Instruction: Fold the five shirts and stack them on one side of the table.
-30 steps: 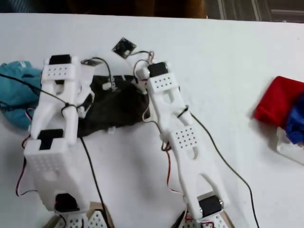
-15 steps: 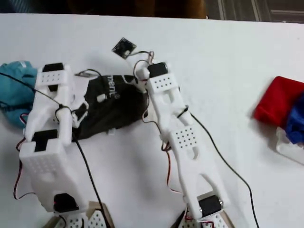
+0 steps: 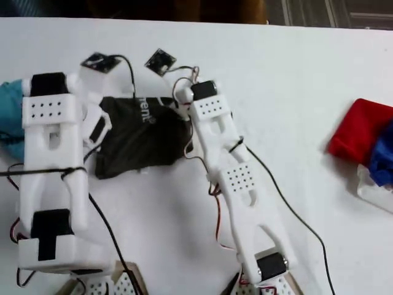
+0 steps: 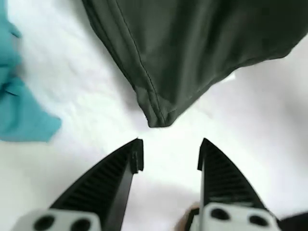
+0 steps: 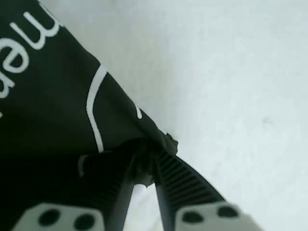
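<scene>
- Black shirt (image 3: 144, 138) lies left of centre on the tabletop (image 3: 288, 74), looking part-folded.
- Right jaws pinch its upper-right corner; left jaws gape wide, just short of another corner.
- Best bet: seat that corner deep, then lift both evenly.

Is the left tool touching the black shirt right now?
Apart. In the left wrist view the open left tool sits short of the black shirt, with bare table between its fingertips and the shirt's corner.
</scene>
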Available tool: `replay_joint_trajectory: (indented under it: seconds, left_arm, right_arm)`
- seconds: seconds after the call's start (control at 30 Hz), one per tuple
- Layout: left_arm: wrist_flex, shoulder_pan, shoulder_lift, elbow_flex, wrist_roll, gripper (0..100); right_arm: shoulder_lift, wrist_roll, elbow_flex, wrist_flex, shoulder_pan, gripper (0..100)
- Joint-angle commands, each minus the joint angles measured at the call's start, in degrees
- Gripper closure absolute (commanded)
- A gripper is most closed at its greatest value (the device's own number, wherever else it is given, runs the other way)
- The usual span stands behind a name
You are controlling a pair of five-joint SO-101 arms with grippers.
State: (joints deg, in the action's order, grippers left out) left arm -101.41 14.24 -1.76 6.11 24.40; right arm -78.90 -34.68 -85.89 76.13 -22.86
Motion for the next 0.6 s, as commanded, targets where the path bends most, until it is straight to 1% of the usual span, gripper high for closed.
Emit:
replay_joint_trajectory:
  seconds: [0.0,0.13,0.17,0.3,0.4,0.57]
  left_arm:
    - [1.7,-0.4,-0.1,5.8,-2.0,80]
    - [9.0,-1.1,11.2,11.5,-13.9,87]
    - [9.8,-1.7,15.0,13.2,-15.5,90]
    - [10.0,-3.8,31.6,23.9,-16.3,97]
    - [7.8,-3.6,42.5,34.6,-16.5,98]
    - [1.1,0.7,57.7,55.6,-18.2,98]
  right_arm:
    - [-0.1,-0.2,-0.9,-1.1,2.0,98.1]
    - [-0.1,-0.2,-0.9,-1.1,2.0,98.1]
    - [-0.1,-0.2,-0.9,-1.1,2.0,98.1]
    - [-0.1,-0.2,-0.9,-1.1,2.0,98.1]
    - [-0.1,-0.2,-0.9,-1.1,2.0,98.1]
    - [-0.1,-0.2,-0.9,-1.1,2.0,98.1]
